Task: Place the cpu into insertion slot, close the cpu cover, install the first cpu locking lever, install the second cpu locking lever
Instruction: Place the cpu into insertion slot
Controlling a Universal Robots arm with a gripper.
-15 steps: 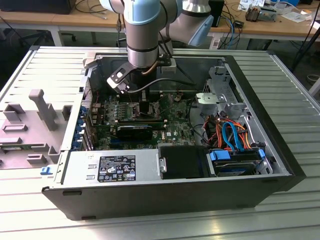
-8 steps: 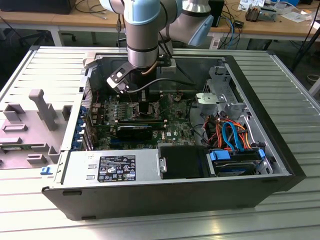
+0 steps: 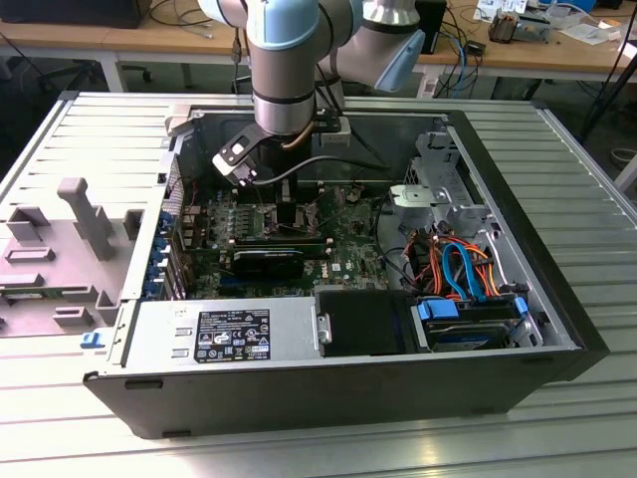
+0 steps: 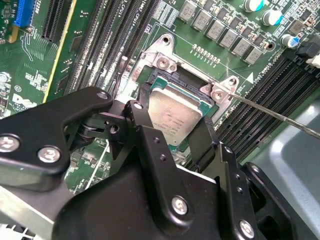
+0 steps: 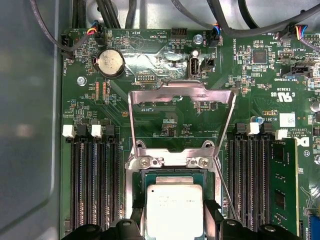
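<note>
- The gripper (image 4: 171, 127) keeps its fingers (image 4: 137, 117) narrow, at two opposite edges of the chip (image 4: 175, 112); it does not hold it yet.
- The chip is in the socket (image 5: 172, 159), and the cover (image 5: 182, 92) stands open.
- I judge the chip light, stiff and delicate underneath, so take it by the edges only.
- The fingers hide whether it is fully seated.

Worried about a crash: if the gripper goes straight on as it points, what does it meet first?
The gripper would likely meet the socket first, right under the chip between its fingers; depth unclear.
</note>
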